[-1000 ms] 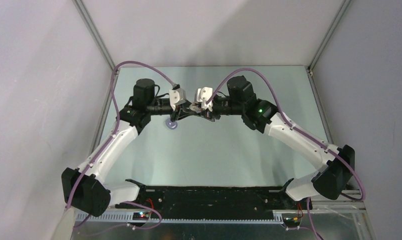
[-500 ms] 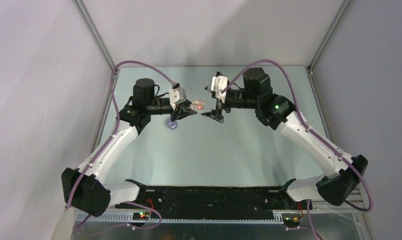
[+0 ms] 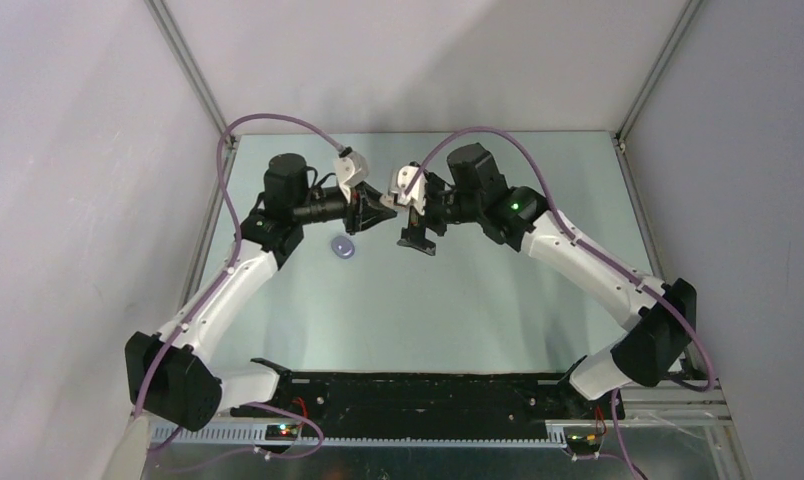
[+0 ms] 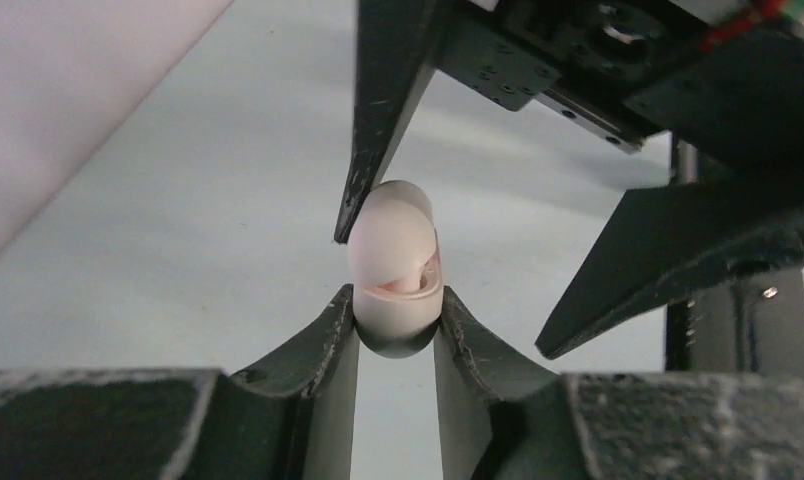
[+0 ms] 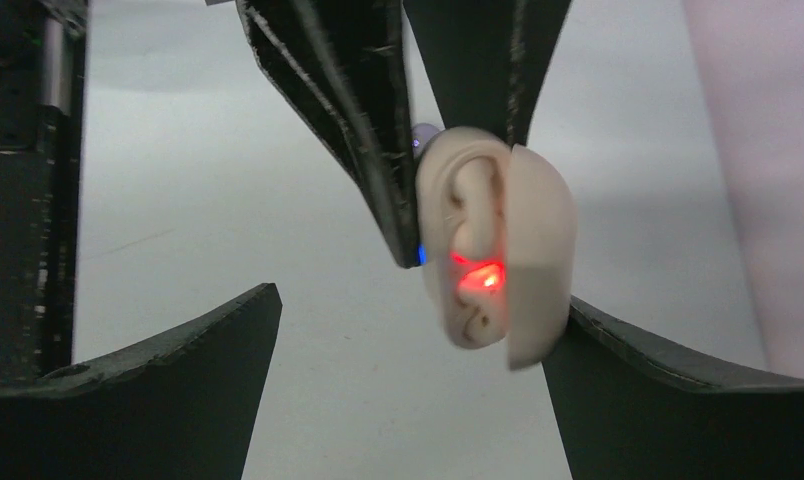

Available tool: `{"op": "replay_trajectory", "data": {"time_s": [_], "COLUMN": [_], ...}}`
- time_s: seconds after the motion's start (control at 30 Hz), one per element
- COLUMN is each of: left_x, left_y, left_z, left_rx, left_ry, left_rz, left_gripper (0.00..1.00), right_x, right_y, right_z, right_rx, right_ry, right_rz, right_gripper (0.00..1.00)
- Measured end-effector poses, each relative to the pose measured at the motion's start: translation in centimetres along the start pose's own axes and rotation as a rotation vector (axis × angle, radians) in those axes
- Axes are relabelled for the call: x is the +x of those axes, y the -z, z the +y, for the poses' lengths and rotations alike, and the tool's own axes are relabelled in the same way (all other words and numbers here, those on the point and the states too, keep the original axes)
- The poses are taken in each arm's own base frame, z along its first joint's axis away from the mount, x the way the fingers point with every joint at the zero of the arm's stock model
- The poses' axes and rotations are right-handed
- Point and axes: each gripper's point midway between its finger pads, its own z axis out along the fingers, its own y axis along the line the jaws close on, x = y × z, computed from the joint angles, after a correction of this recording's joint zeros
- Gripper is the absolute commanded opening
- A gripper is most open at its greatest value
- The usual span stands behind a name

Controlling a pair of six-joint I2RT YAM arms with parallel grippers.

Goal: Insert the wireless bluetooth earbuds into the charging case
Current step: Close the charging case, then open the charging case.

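Observation:
My left gripper (image 4: 398, 322) is shut on the base of the white charging case (image 4: 396, 262), holding it above the table. The case's lid (image 5: 540, 250) stands ajar, and a red light (image 5: 483, 278) glows inside. Rounded white forms (image 5: 470, 205) that look like the earbuds sit in its wells. My right gripper (image 5: 423, 300) is open and straddles the case. One of its fingers (image 5: 658, 390) is against the lid's outer side, and the other (image 5: 168, 380) stands well apart. In the top view both grippers (image 3: 378, 208) (image 3: 410, 212) meet tip to tip at mid-table.
A round lilac-grey disc (image 3: 344, 247) lies on the table just below and left of the two grippers. Metal frame posts (image 3: 193, 80) and grey walls bound the table at the back and sides.
The right gripper pulled away from the case and opened wide, then came back in with its jaws open around the case. The left gripper kept its grip and turned slightly.

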Motion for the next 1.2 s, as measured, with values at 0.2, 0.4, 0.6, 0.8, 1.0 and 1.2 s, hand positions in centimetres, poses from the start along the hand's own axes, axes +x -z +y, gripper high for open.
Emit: {"op": "replay_trajectory", "data": {"time_s": [0.2,0.4,0.6,0.8,1.0,1.2], "left_x": [0.3,1.2,1.4,1.8,1.9,2.1], "left_y": [-1.2,-1.7,-1.8,-1.1,-0.7,-0.4], "left_z": [0.7,1.8,1.6,-0.1,-0.9,-1.3], "left_rx": [-0.025,-0.067,-0.048,0.04,0.098,0.127], "left_ry": [0.183,0.274,0.26,0.13,0.033,-0.034], "left_rz": [-0.01,0.001,-0.015,0.006,0.037,0.057], "left_gripper": [0.0,0.0,0.0,0.0,0.0,0.0], "right_x": [0.9,2.8,3.5,0.2,-1.4,-0.5], "right_y": [0.6,1.0,4.1,6.4,5.4,3.4], "right_z": [-1.0,-2.3,-4.2,-2.6,-1.0,-1.4], "right_rx": [0.119,0.184,0.196,0.101,0.034,0.011], "right_ry": [0.041,0.001,-0.134,-0.162,-0.174,-0.193], "right_rz": [0.052,0.09,0.033,-0.078,-0.117,-0.093], "right_gripper": [1.0,0.99,0.97,0.93,0.91,0.89]}}
